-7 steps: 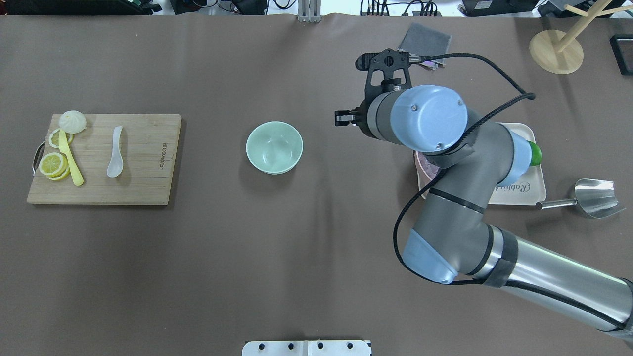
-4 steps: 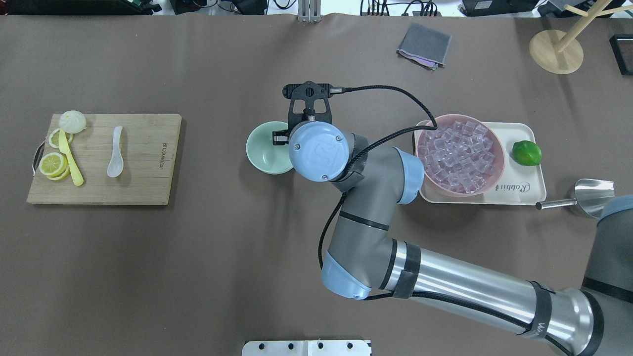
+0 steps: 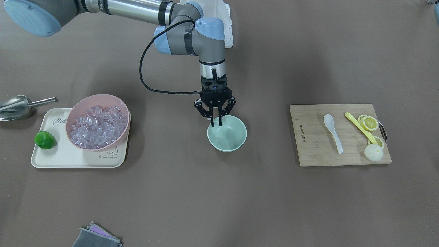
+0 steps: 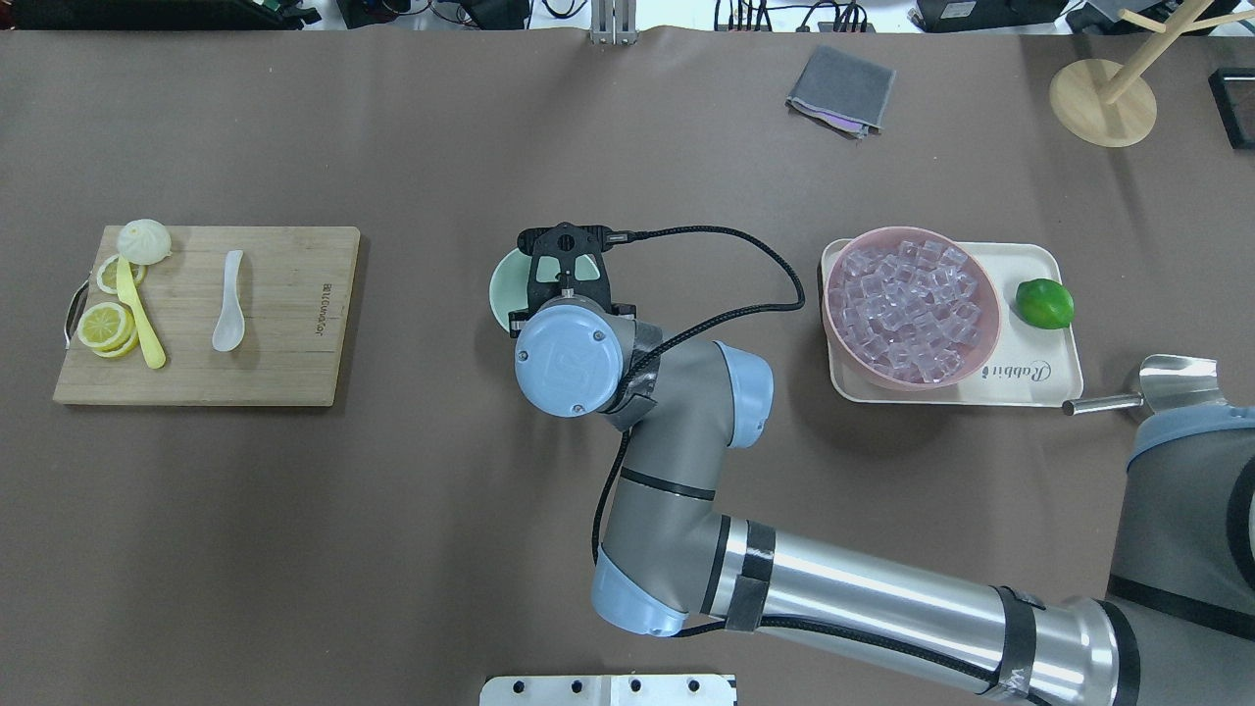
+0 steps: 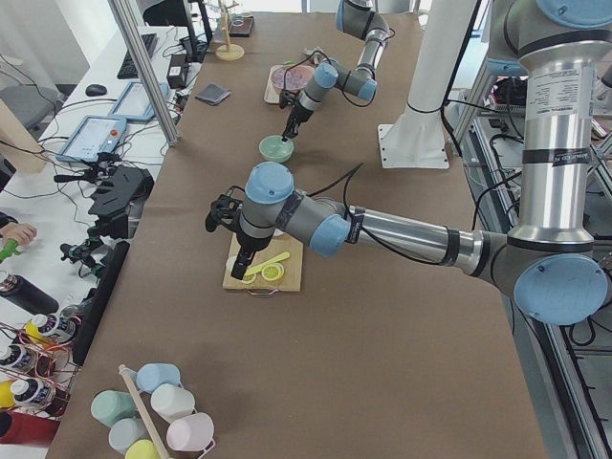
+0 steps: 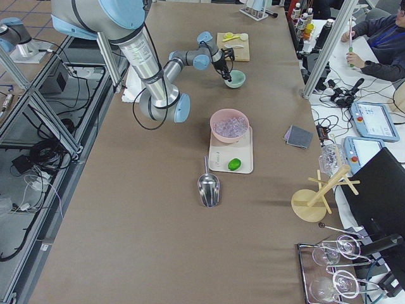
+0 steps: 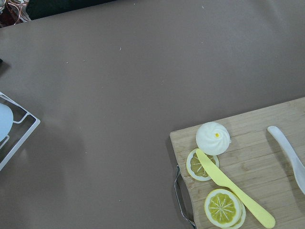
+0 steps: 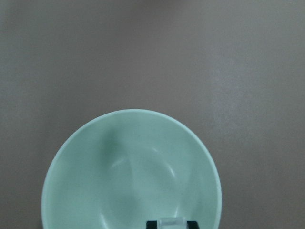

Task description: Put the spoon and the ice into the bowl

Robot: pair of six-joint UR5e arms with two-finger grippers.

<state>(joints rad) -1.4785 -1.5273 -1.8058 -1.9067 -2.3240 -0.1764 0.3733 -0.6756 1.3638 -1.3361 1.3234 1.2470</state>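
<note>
The mint-green bowl (image 3: 229,138) stands at the table's middle; in the overhead view only its left rim (image 4: 501,290) shows beside the right wrist. My right gripper (image 3: 216,123) points down over the bowl's robot-side rim. It is shut on a small clear ice cube (image 8: 172,222), held just above the bowl's inside (image 8: 119,181). The white spoon (image 4: 228,314) lies on the wooden cutting board (image 4: 284,368), also in the left wrist view (image 7: 291,153). My left gripper (image 5: 236,271) hangs over that board; I cannot tell whether it is open or shut.
A pink bowl of ice cubes (image 4: 912,306) and a lime (image 4: 1044,303) sit on a cream tray (image 4: 1039,380) at the right. A metal scoop (image 4: 1172,392) lies beside it. A yellow knife (image 4: 138,316), lemon slices and a bun are on the board's left end. A grey cloth (image 4: 841,88) lies far back.
My right arm has swung left from beside the tray to over the mint bowl and come lower. The spoon and the board have not moved.
</note>
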